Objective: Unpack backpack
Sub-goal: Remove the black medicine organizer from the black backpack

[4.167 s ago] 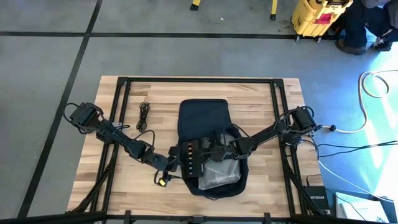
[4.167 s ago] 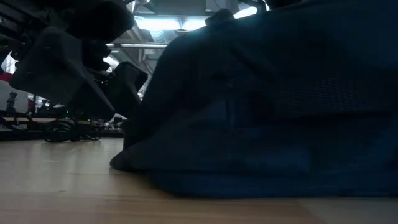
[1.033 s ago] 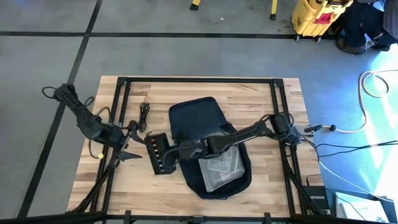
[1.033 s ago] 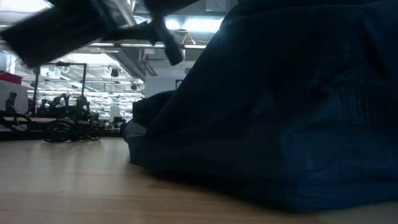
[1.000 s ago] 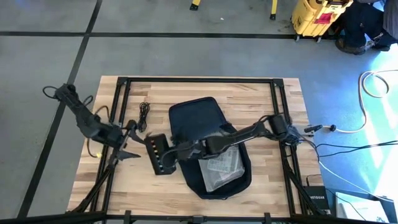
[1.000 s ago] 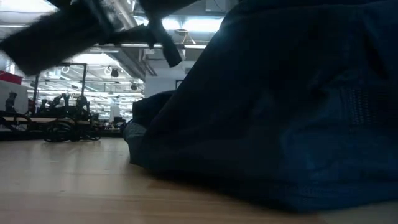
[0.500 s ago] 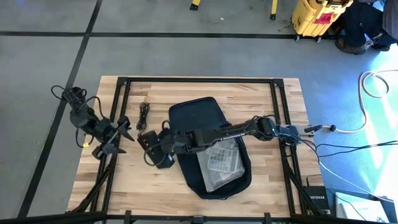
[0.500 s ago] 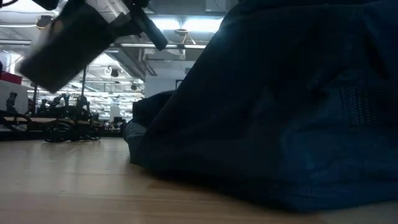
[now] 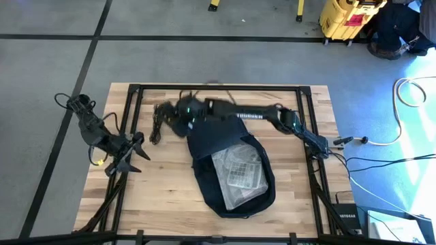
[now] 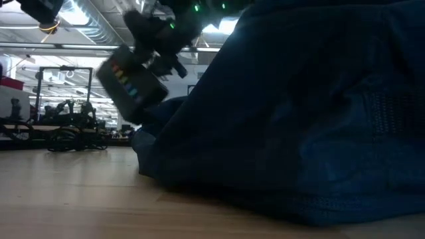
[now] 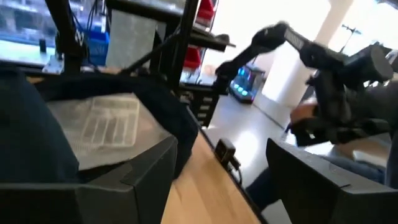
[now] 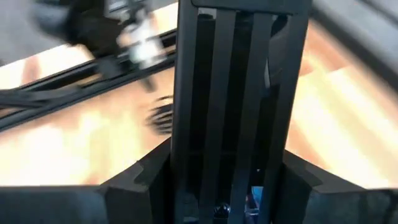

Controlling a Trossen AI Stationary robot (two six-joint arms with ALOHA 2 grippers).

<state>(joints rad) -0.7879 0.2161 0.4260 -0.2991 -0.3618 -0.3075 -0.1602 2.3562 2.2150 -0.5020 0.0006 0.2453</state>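
The dark backpack [image 9: 228, 204] lies flat in the middle of the table, with a crinkly clear plastic bag [image 9: 238, 170] on its open top. It fills the right of the low view [image 10: 299, 119]. My right gripper [image 9: 194, 112] reaches over the backpack's far end and is shut on a black box with coloured lights [image 10: 131, 86], held in the air. My left gripper [image 9: 135, 155] stands open at the table's left side, away from the backpack, with nothing between its fingers [image 11: 149, 180]. My right gripper pinches the black box between its two fingers, one on each side of the box's ribbed body [image 12: 239, 143] near one end. The box runs on beyond the fingers, along their line. It hangs tilted and clear of the table [image 10: 143, 89].
A coiled black cable [image 9: 158, 126] lies on the wood left of the backpack's far end. Black frame rails [image 9: 218, 87] run along the table's edges. Bare wood shows near the front left.
My right gripper has swung with the black box from the table's near left, beside the backpack, toward the far edge, rising a little and rolling. The box has turned about with it and stays clear of the table. The backpack and plastic bag have stayed put.
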